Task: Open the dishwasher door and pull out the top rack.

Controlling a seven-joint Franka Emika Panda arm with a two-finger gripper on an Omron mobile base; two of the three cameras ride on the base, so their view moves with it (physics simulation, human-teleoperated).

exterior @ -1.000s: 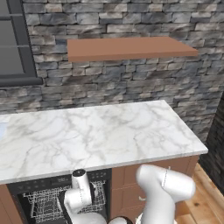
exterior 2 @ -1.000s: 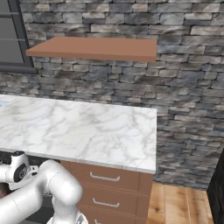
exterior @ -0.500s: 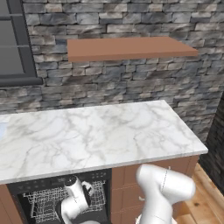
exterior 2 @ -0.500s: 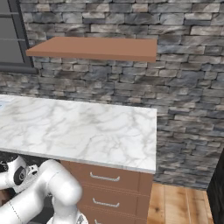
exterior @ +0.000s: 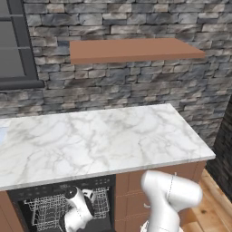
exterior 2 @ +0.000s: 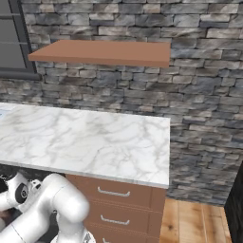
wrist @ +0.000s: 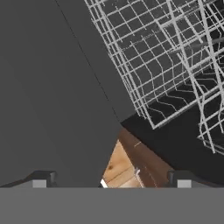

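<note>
Left base view: dishwasher cavity open below the marble tabletop (exterior: 99, 140), under the black control strip (exterior: 59, 186). Top rack (exterior: 47, 213) visible inside as thin silver-white wire grid, apparently not yet drawn out. Arm bent down low in front of the opening, wrist overlapping the rack's right half; fingertips hidden, so contact cannot be told here.

Right base view: arm folded down at lower left beneath the tabletop edge (exterior 2: 142, 180); brown drawer fronts (exterior 2: 114, 192) just beside it. Neither door nor rack clear from this side.

Hand view: dishwasher door (wrist: 52, 87) as a flat dark grey panel at left, seemingly swung down and open. Wire grid of the top rack (wrist: 148, 57) across upper right, a second wire section (wrist: 210, 127) at right edge. Wooden floor (wrist: 118, 166) in the gap below. End effector (wrist: 109, 178) spread wide, nothing between the fingertips (wrist: 41, 179).

Handling judgement: rack likely light, stiff as a frame, on runners, so probably a smooth straight pull. Thin wires slippery and narrow; best hold likely the front rim wire near centre, jaws closed across it, to avoid skewing the rack.
</note>
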